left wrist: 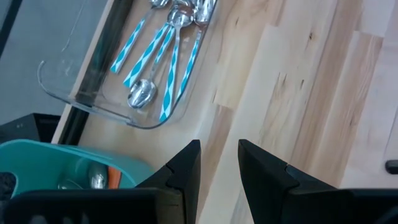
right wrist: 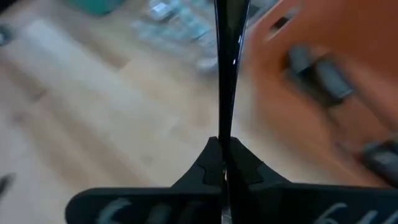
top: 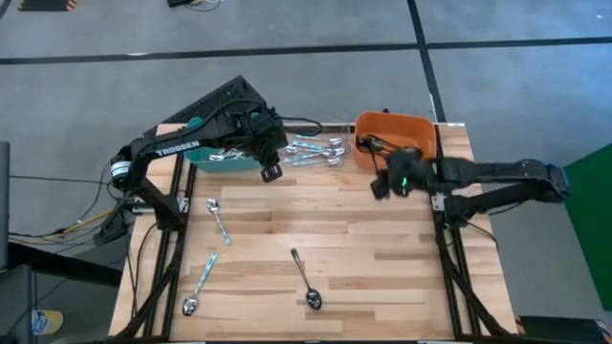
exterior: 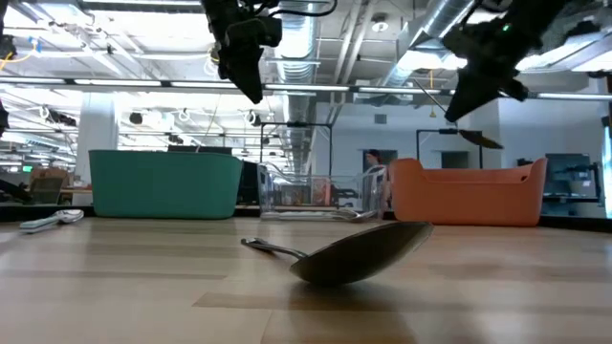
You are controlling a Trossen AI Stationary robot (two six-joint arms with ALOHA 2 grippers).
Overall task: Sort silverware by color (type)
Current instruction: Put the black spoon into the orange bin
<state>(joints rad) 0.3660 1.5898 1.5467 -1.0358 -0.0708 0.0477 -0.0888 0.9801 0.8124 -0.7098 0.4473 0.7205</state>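
The right gripper (right wrist: 222, 163) is clamped on a dark-handled spoon (right wrist: 227, 68) beside the orange bin (top: 397, 134). The left gripper (left wrist: 219, 163) hangs part-open and empty near the clear tray (left wrist: 93, 93) of teal spoons (left wrist: 171, 59).

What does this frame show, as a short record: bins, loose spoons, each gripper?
bins: teal bin, clear bin holding teal-striped spoons, orange bin
loose on table: two teal-striped spoons, one dark-handled spoon
left gripper: open, empty, above the table near the clear bin
right gripper: shut on a black-handled spoon, beside the orange bin
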